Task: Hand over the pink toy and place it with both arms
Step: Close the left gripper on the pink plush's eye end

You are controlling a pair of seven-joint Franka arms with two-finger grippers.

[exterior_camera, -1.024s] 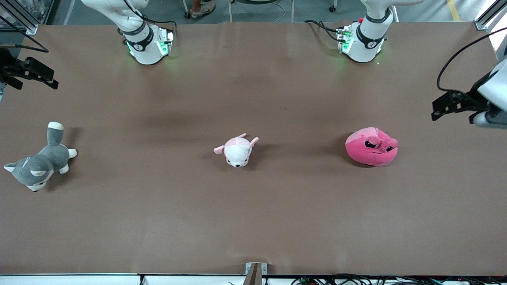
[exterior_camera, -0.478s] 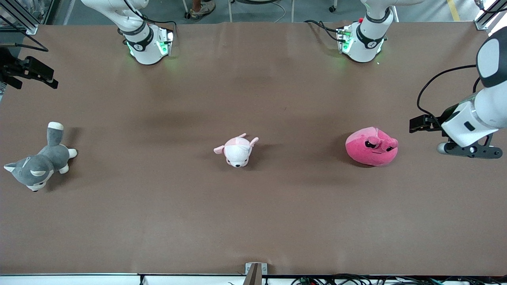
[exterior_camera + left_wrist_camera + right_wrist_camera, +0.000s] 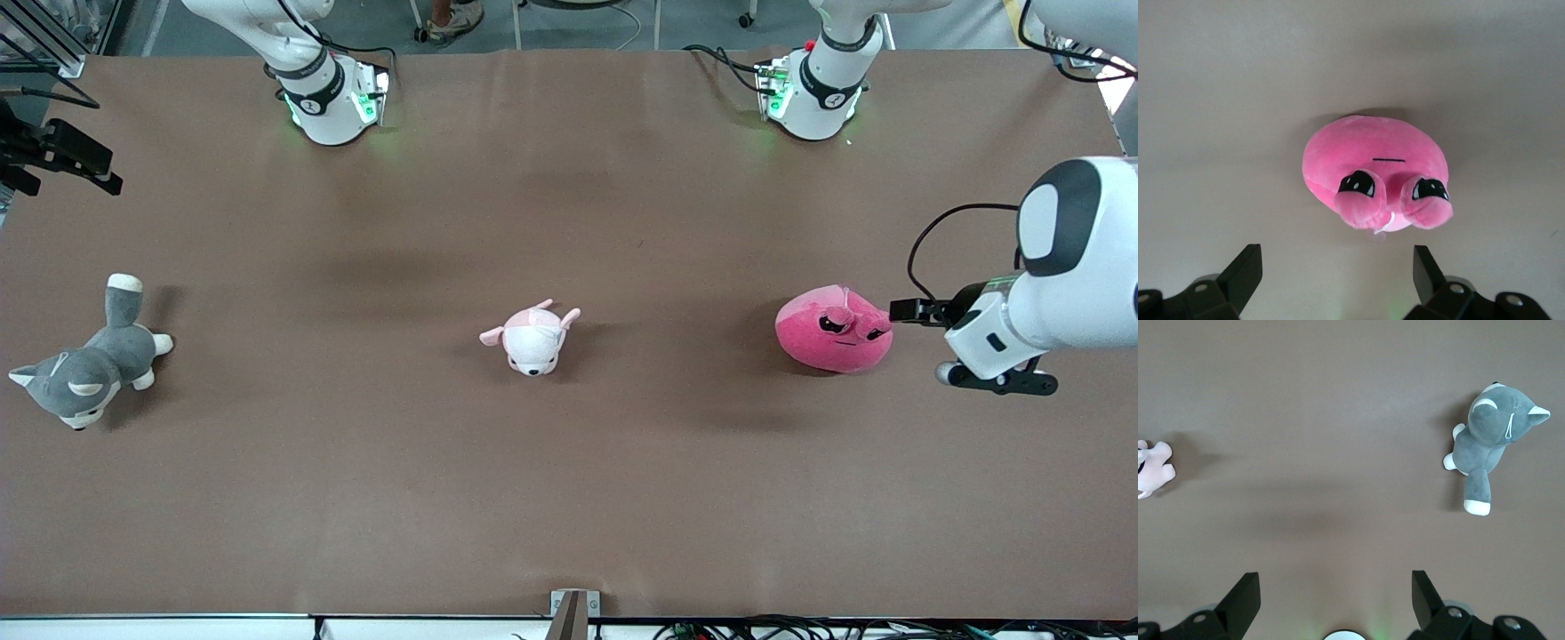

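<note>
**Q:** Pink toy first: where is it found?

**A:** The round, hot-pink plush blob with droopy black eyes (image 3: pixel 834 329) is seen lying on the brown table (image 3: pixel 569 480), toward the left arm's end. It is touched by nothing, and its face is turned toward the front camera.

**Q:** What is laid out along the table, starting from the right arm's end?

**A:** The right gripper (image 3: pixel 62 158), black and two-fingered, is held in the air over the table's edge at that end, where the right arm waits. In the right wrist view its fingers (image 3: pixel 1245 597) are spread wide with nothing between them. Below it on the table, a grey-and-white husky plush (image 3: pixel 89 360) is laid on its side. Near the middle, a small pale pink-and-white puppy plush (image 3: pixel 532 338) is set, well apart from both neighbours. The pink toy follows, and just beside it, toward the left arm's end, the left gripper (image 3: pixel 916 312) is coming down, still well above the table.

**Q:** How is the left gripper set?

**A:** It is pointed at the toy, and its jaws are parted wide in the left wrist view, with the toy (image 3: pixel 1377 172) framed ahead of the two black fingers (image 3: pixel 1245 273) and not yet between them. No contact is made.
</note>
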